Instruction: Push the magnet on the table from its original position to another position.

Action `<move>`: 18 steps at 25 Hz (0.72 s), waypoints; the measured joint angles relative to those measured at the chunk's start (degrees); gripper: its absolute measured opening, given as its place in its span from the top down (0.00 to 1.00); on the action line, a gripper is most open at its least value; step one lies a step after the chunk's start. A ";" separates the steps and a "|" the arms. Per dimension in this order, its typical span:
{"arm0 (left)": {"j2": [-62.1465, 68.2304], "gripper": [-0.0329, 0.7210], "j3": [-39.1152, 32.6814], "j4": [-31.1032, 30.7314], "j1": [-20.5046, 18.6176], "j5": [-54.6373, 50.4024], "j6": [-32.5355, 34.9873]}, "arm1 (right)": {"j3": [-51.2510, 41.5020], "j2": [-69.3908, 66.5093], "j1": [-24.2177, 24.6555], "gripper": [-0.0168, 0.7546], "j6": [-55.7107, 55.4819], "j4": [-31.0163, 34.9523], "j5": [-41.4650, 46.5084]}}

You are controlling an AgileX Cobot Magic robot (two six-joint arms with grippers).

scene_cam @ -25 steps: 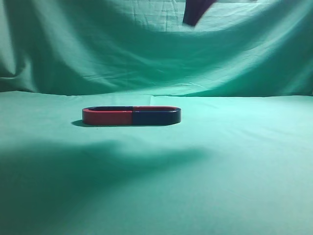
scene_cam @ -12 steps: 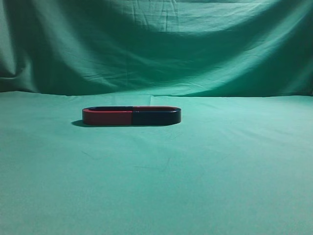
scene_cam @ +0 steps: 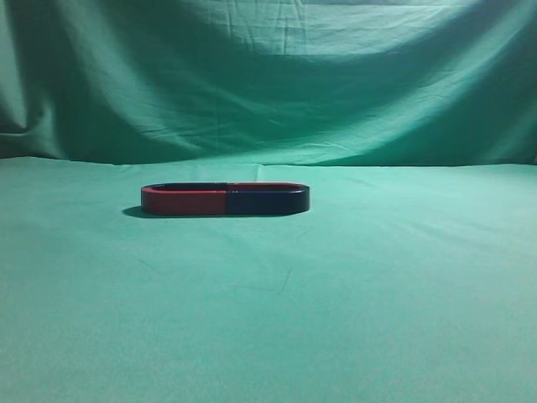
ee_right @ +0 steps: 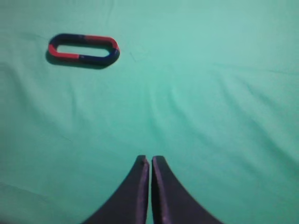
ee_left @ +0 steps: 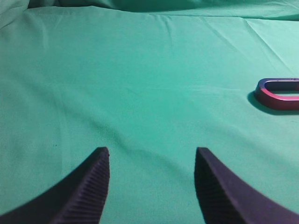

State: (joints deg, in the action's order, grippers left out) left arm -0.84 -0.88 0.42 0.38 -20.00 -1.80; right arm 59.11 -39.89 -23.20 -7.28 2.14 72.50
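Right tool (ee_right: 150, 161) pinched narrow, left tool (ee_left: 152, 156) wide — both well apart from the magnet (scene_cam: 267, 200), joined end-to-end with a red-sided magnet (scene_cam: 185, 200).

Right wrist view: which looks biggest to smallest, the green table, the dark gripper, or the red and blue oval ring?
1. The table, filling the picture.
2. The right gripper, though nearness to the camera enlarges it.
3. The oval ring, two U-shaped magnets joined end to end, farther off.

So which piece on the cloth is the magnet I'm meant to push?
On the green table, a closed oval loop lies flat near the middle: two U-shaped magnets joined end to end. The magnet to push is the right half, its near side navy-black, unlike the red-sided magnet left.
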 joint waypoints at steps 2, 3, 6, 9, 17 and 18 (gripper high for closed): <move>0.00 0.46 0.00 0.00 0.00 0.00 0.00 | -1.59 5.68 0.00 0.98 0.14 -0.23 0.09; 0.00 0.46 0.00 0.00 0.00 0.00 0.00 | -2.36 8.19 0.00 0.98 0.60 -0.23 0.09; 0.00 0.46 0.00 0.00 0.00 0.00 0.00 | -4.74 14.30 0.00 0.98 3.15 -0.30 -0.03; 0.00 0.46 0.00 0.00 0.00 0.00 0.00 | -6.38 18.78 0.00 0.98 3.25 -0.43 0.61; 0.00 0.46 0.00 0.00 0.00 0.00 -0.02 | -13.31 22.03 0.00 0.98 4.05 -3.30 -5.16; 0.00 0.46 0.00 0.00 0.00 0.00 -0.02 | -15.23 22.03 0.00 0.98 4.99 -3.30 -7.98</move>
State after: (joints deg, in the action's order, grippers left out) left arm -0.84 -0.88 0.42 0.38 -20.00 -1.82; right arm 43.87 -17.86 -23.20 -2.29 -1.16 64.52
